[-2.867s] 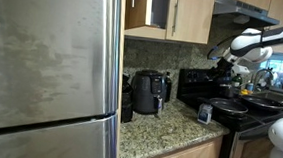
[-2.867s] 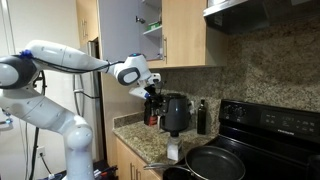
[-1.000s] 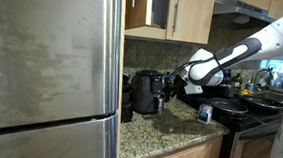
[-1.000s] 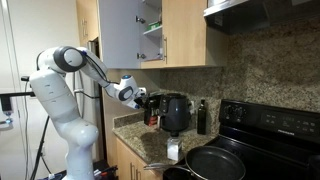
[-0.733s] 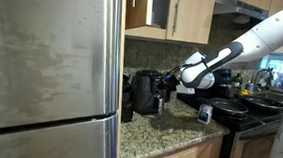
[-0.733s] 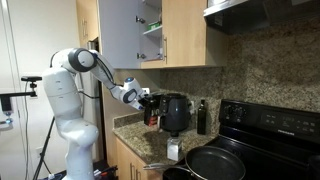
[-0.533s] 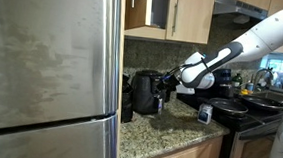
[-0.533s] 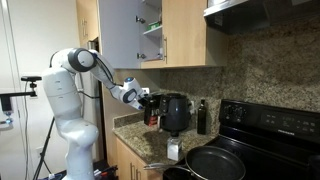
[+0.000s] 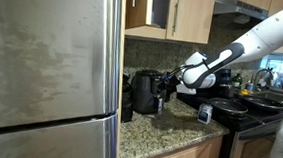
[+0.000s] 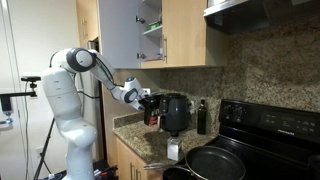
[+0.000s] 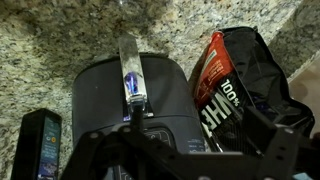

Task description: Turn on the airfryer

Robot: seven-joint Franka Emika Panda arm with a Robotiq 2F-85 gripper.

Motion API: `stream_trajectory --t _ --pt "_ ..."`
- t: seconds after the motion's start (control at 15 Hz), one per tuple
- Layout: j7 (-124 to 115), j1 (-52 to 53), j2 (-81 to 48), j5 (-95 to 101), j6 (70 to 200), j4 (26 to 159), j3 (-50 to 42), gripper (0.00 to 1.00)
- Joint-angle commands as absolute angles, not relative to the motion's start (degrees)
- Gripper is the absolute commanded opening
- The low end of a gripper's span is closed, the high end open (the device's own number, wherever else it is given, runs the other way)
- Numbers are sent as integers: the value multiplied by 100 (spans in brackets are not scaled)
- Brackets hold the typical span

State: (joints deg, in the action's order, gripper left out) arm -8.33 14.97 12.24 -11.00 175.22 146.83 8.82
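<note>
The airfryer [image 9: 146,91] is dark, rounded and upright on the granite counter, and it shows in both exterior views [image 10: 175,112]. In the wrist view I look at its dark front [image 11: 105,105], with its front handle [image 11: 130,75] and a small control panel [image 11: 152,130]. My gripper [image 9: 169,83] hovers close to the airfryer's upper side in both exterior views [image 10: 150,98]. In the wrist view its dark fingers [image 11: 185,152] stand apart just over the control panel and hold nothing. I cannot tell whether they touch it.
A black and red bag [image 11: 225,80] marked "100%" stands right beside the airfryer. A small black object [image 11: 35,145] lies on its other side. A black stove with pans [image 9: 235,104], a steel fridge [image 9: 47,72], a dark bottle [image 10: 201,117] and wall cabinets [image 10: 150,35] surround the counter [image 9: 168,126].
The arm swung from high above the stove down to the airfryer. In the last second the gripper edged slightly closer to it. It has held still for the last half second.
</note>
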Motion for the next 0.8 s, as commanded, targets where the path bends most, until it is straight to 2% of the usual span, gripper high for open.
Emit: stream_trajectory --t 0.0,0.33,0.4,0.53,0.73 --pt "-860 1452 1223 -1095 17514 14677 929 100" --pt "-463 1621 1390 -1099 16280 14600 732 100" --pt "-1090 1434 1651 -740 16247 14833 1266 100" --pt "-844 1510 1382 -926 16389 14650 1062 100" --pt "-946 1555 1408 -901 16337 14690 1261 100"
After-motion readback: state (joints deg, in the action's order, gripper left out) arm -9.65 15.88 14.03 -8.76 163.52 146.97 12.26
